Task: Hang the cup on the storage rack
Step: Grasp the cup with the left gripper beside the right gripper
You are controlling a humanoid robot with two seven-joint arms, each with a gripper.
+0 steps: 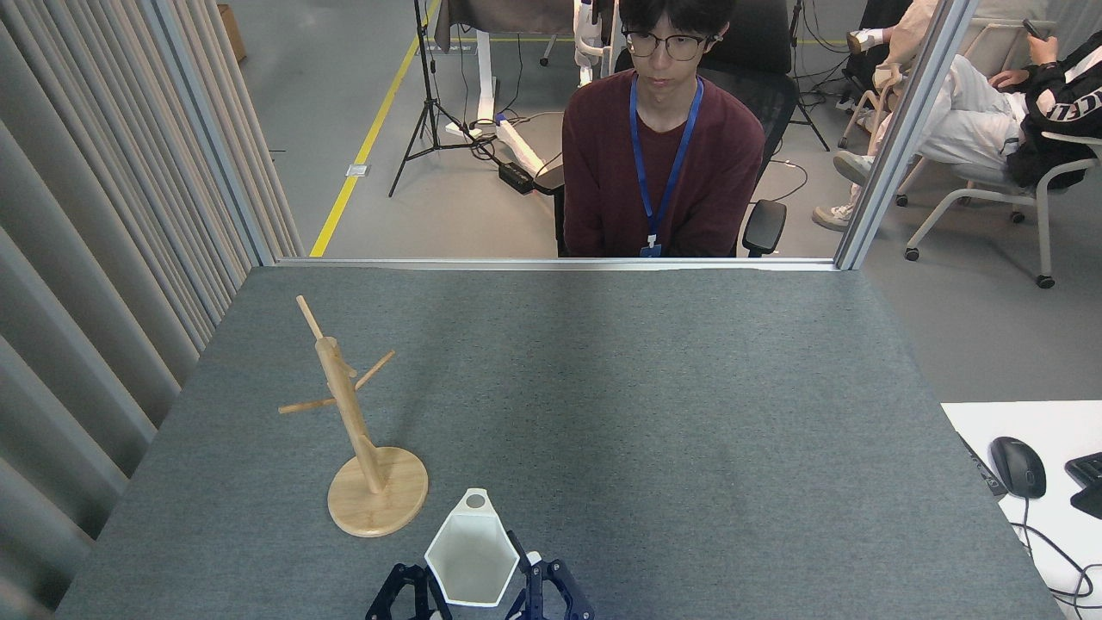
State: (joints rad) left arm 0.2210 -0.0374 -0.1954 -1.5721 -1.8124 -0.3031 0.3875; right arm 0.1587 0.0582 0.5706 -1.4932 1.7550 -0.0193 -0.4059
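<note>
Our right claw grips the white faceted cup (handle hole facing away) low over the worktop, near the bamboo rack; left claw seemingly open, hard to tell.

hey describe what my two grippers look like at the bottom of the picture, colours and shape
Both are black, built of thin angular linkage bars with open gaps between them. Only the tips show: the left gripper and the right gripper both run off the bottom edge. A small white part sits by the right one's fingers. No cables or markings show.
</note>
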